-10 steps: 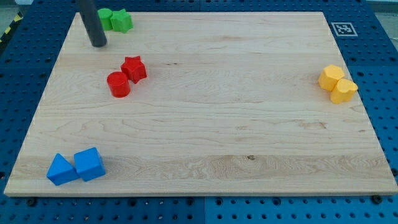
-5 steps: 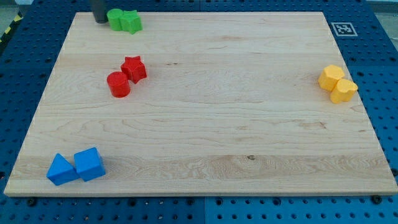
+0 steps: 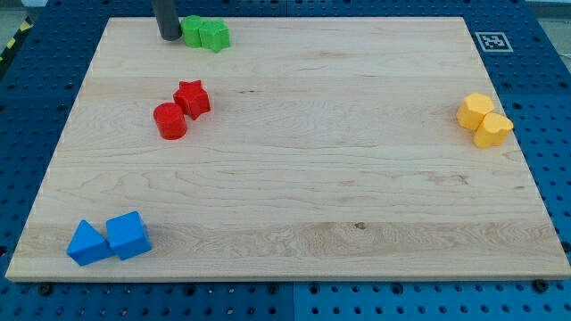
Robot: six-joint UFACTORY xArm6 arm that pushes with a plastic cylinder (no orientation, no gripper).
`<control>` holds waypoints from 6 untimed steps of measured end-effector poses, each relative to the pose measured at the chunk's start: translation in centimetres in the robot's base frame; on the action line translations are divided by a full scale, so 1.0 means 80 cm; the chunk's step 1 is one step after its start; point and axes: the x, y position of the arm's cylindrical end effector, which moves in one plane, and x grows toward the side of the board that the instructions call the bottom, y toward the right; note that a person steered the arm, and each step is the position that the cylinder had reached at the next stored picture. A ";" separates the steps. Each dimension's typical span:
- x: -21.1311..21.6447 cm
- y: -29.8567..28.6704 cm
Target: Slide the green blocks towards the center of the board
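Your rod has no pincer at all, so there is nothing to report as wide, narrow or holding; what matters is my tip (image 3: pixel 168 37), which sits at the far left of the surface (image 3: pixel 294 259), touching or almost touching the left side of the green pair. The two green blocks (image 3: pixel 205 35) lie side by side against the far edge, pressed together so that their common long axis runs left to right (their exact shapes are hard to make out from here, though the left one looks like a cylinder and the right one like a star). That is the relation the coming move turns on: the greens lie directly to the right of my tip, so a straight push from this spot would run them along the far edge rather than down toward the middle. The centre of the surface lies nearer and to the right of them, so you would likely want my tip on their far-left side, and there is very little room between the blocks and the far edge to get behind them. The red star (image 3: pixel 192 98) and red cylinder (image 3: pixel 169 120) sit together nearer and slightly left of the greens, well apart from them. The two blue blocks (image 3: pixel 109 239) at near left and two yellow blocks (image 3: pixel 484 119) at right are out of the way.
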 end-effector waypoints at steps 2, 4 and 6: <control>-0.036 -0.005; -0.016 0.052; -0.005 0.055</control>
